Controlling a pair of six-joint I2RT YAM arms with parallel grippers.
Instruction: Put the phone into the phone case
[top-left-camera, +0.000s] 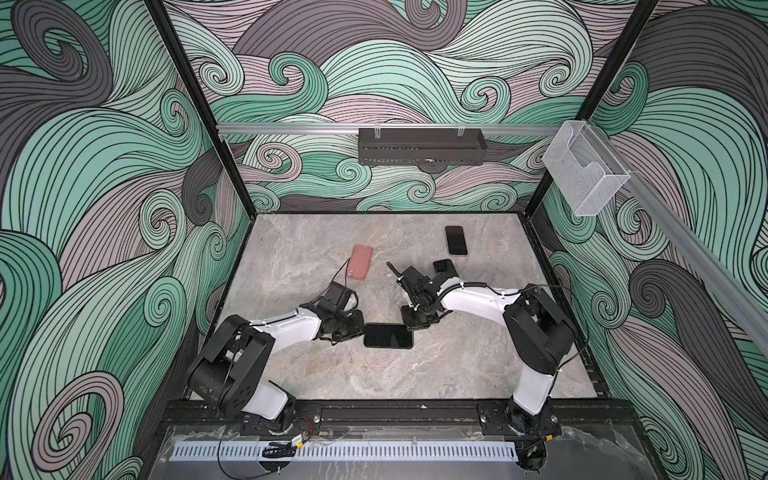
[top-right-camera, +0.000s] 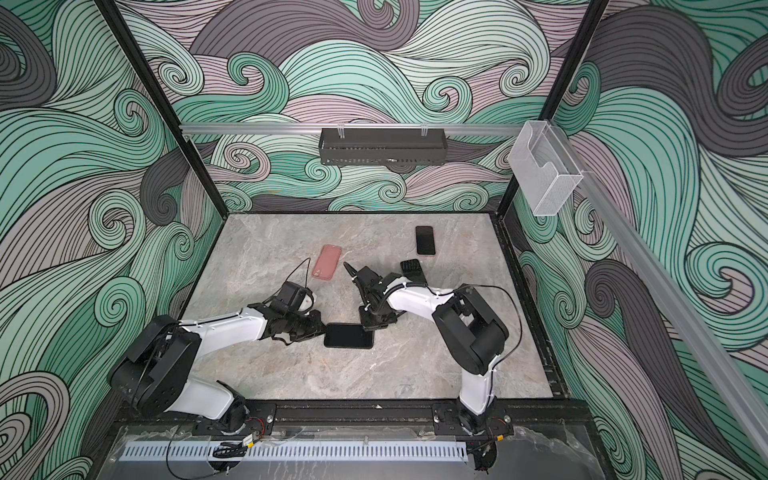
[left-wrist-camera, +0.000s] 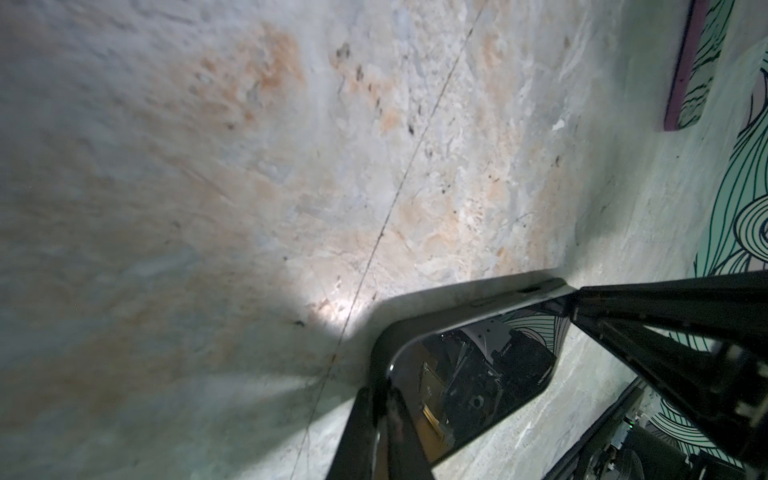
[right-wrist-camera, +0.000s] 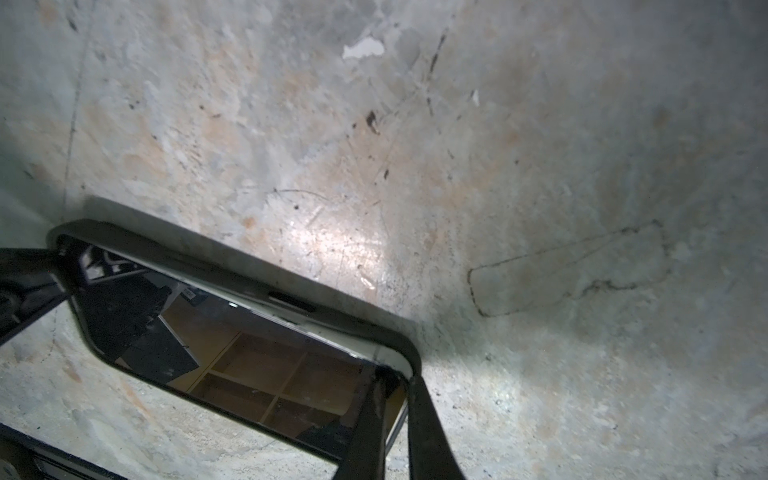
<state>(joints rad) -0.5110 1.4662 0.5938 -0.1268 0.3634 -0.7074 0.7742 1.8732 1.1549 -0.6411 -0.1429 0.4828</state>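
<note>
Seating step: left gripper (top-left-camera: 362, 331) and right gripper (top-left-camera: 409, 326) each clamp the phone case (right-wrist-camera: 232, 259) rim, with the phone (top-left-camera: 388, 336) between them. Next, probably press the remaining edges flush.

Marbled grey table (top-left-camera: 457, 374). We see 4 items: central black phone (top-left-camera: 388, 336); pink case (top-left-camera: 360, 262) at 11 o'clock; second phone (top-left-camera: 456, 240) and dark flat object (top-left-camera: 443, 265) at 1 o'clock.

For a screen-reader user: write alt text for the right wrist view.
The fingers of the right gripper pinch one corner of a black phone whose glossy screen shows reflections. The left gripper meets the phone's far corner, and behind it all is a scuffed marble tabletop.
</note>
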